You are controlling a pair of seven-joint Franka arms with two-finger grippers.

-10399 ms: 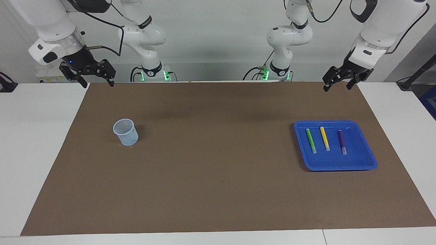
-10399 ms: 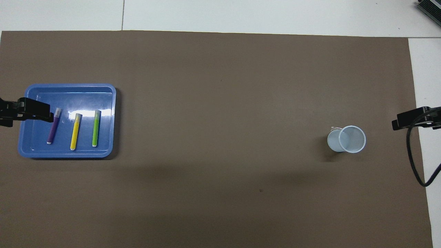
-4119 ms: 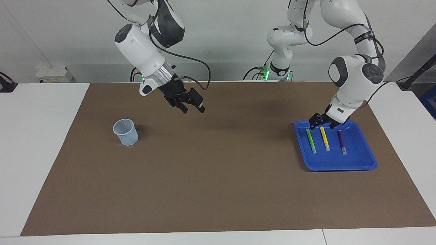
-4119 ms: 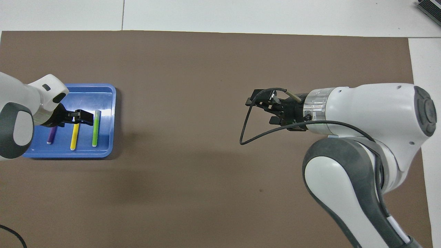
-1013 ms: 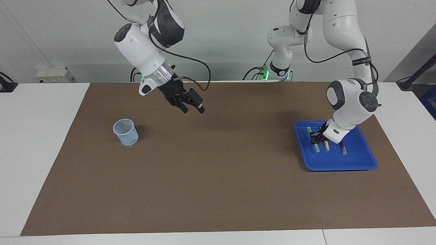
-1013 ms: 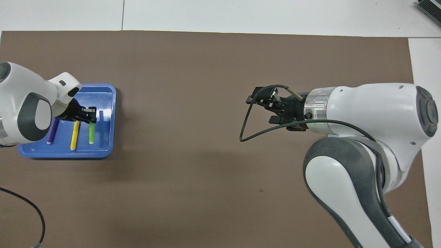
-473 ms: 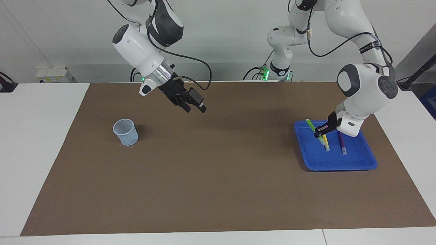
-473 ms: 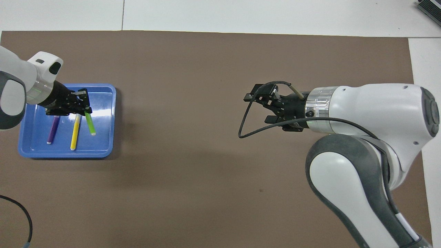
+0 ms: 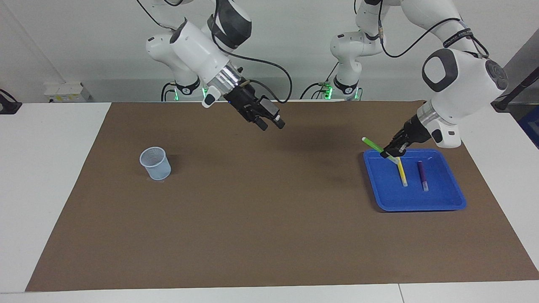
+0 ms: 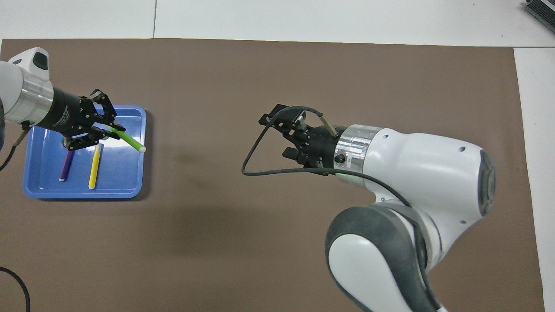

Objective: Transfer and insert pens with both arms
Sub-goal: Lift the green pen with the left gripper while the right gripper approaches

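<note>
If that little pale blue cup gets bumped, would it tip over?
Probably. The cup looks thin and empty, so likely light. It stands upright on a base narrower than its rim, so a nudge near the top could topple it, and being round it might then roll across the brown mat.

One camera looks from high across the table at both robots; the other looks steeply down; both show the brown mat [image 9: 269,219]

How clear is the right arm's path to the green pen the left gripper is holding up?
Probably clear. The right gripper, jaws open, hangs over bare mat, and nothing stands between it and the green pen raised in the left gripper over the tray edge.
</note>
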